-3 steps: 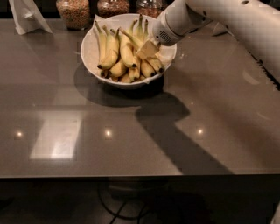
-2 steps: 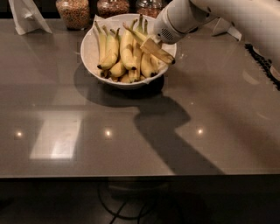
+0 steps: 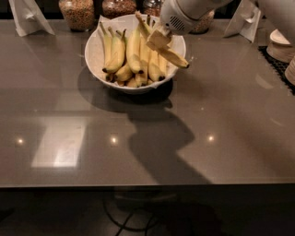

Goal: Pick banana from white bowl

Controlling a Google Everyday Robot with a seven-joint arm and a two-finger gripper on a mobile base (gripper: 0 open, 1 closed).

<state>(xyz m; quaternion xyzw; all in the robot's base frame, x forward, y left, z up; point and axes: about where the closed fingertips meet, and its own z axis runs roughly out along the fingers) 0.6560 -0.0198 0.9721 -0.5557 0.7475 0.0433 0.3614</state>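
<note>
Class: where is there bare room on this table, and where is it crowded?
Free: the table in front, from the bowl to the near edge. Crowded: the back, with jars and bowl; dishes far right. The pincer holds the banana over the bowl's right rim.

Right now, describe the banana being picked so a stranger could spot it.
Find the white bowl at the far side of the table. Over its right rim, the claw grips one banana. It alone is lifted, slanting out past the rim, dark tip pointing right.

Claw [image 3: 159,40], clamped above white bowl's [image 3: 94,55] right side, hides banana's [image 3: 177,59] mid; jars [image 3: 77,13] behind bowl cut off at top.
</note>
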